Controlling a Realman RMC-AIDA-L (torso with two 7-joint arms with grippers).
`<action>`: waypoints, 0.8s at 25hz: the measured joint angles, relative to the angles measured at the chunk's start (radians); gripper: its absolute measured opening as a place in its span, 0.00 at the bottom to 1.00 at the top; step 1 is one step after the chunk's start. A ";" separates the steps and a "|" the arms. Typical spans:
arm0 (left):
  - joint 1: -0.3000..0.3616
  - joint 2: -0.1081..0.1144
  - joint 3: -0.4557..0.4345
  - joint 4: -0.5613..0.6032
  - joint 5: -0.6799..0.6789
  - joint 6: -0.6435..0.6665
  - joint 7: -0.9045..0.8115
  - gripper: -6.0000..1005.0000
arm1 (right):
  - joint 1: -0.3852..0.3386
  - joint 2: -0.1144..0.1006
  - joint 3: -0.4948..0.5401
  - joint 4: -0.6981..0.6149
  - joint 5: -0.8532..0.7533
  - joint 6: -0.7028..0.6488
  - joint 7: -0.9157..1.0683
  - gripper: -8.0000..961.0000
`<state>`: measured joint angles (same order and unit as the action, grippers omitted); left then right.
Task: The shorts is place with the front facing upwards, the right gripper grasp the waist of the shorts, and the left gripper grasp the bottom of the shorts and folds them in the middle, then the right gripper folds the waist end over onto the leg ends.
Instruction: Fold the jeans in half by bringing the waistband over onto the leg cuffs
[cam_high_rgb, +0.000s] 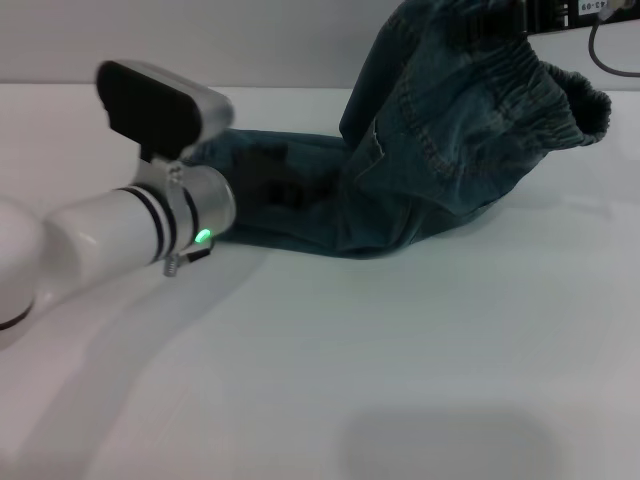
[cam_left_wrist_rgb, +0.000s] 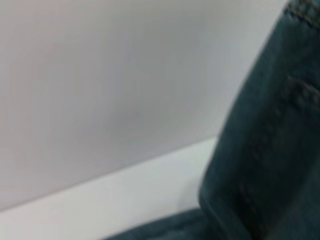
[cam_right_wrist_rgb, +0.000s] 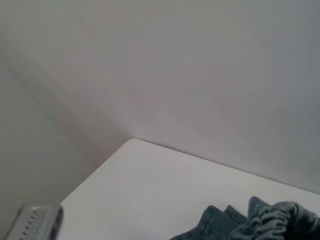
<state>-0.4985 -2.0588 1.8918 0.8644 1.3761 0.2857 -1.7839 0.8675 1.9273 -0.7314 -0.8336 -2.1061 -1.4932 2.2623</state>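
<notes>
White left arm (cam_high_rgb: 70, 250), silver black-banded wrist, green light, black camera housing.

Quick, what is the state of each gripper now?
Left gripper: down at the leg end of the shorts on the table; state cannot be told.
Right gripper: closed on the waistband, which hangs lifted.

desk (cam_high_rgb: 400, 380): white, spreading under left pincer | wall (cam_high_rgb: 250, 40): pale grey, behind | cable (cam_high_rgb: 600, 50): grey, at the right pincer

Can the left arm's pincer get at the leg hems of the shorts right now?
Probably yes: the left pincer sits right at the low leg end of the shorts, with nothing visible between, though its wrist hides the hems themselves.
</notes>
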 joint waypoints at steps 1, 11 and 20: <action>0.010 0.000 -0.011 0.010 0.000 0.001 0.004 0.81 | 0.000 0.000 0.000 0.001 0.000 0.001 0.000 0.08; 0.037 -0.007 -0.116 0.030 -0.006 0.002 0.029 0.81 | -0.002 0.003 -0.001 0.004 0.000 -0.005 -0.005 0.08; 0.005 -0.018 -0.027 0.011 -0.036 -0.048 0.019 0.81 | -0.004 0.006 -0.010 0.004 0.048 -0.034 -0.007 0.08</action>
<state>-0.4938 -2.0764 1.8653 0.8751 1.3396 0.2372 -1.7649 0.8638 1.9334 -0.7419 -0.8298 -2.0581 -1.5274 2.2557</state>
